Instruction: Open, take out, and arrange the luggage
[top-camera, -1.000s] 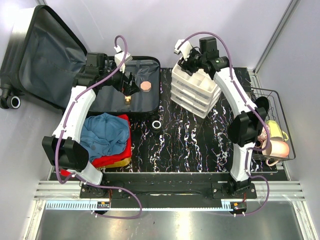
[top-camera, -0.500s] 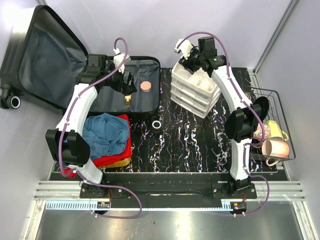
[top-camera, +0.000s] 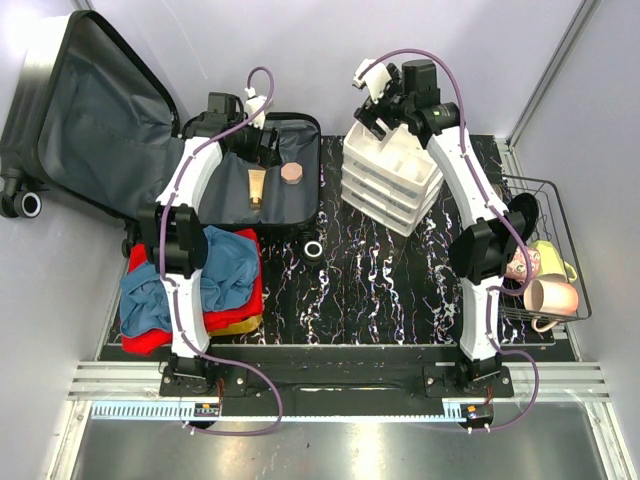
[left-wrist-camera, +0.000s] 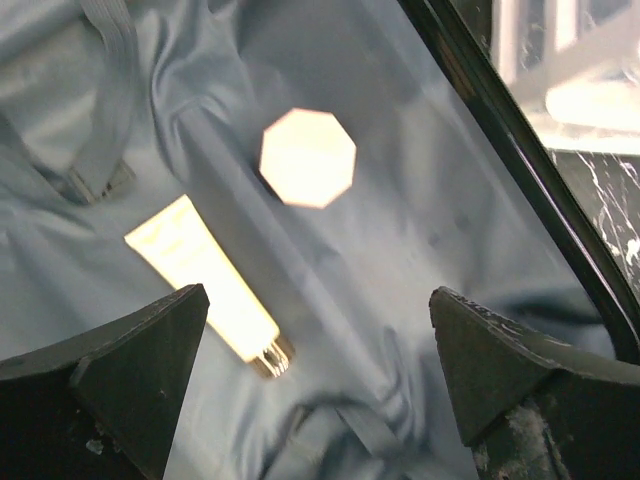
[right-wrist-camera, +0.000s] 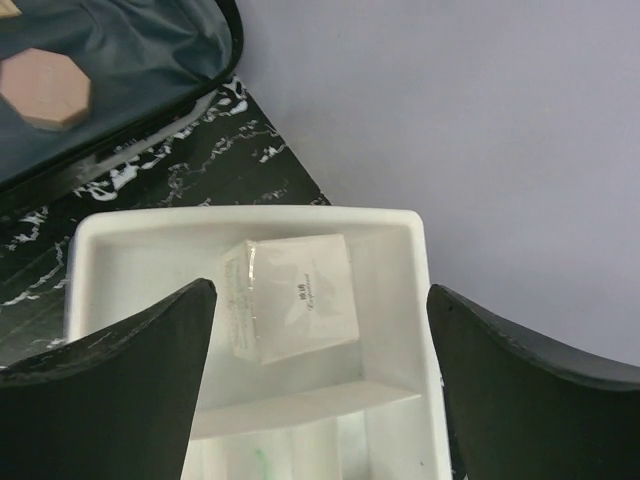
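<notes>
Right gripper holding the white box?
No, the white box lies loose in the organizer compartment, with the right gripper open above it.

Whole table (top-camera: 400, 290) is looked down on from overhead, far out. Wrist views are aimed close past each gripper: left gripper (left-wrist-camera: 318, 300) over the luggage (left-wrist-camera: 420, 230), right gripper (right-wrist-camera: 320, 292) over the organizer (right-wrist-camera: 420, 300). The octagonal jar (right-wrist-camera: 45, 88), left of the right gripper, is caught in all three.

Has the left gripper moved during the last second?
Yes. The left gripper has moved down over the suitcase.
</notes>
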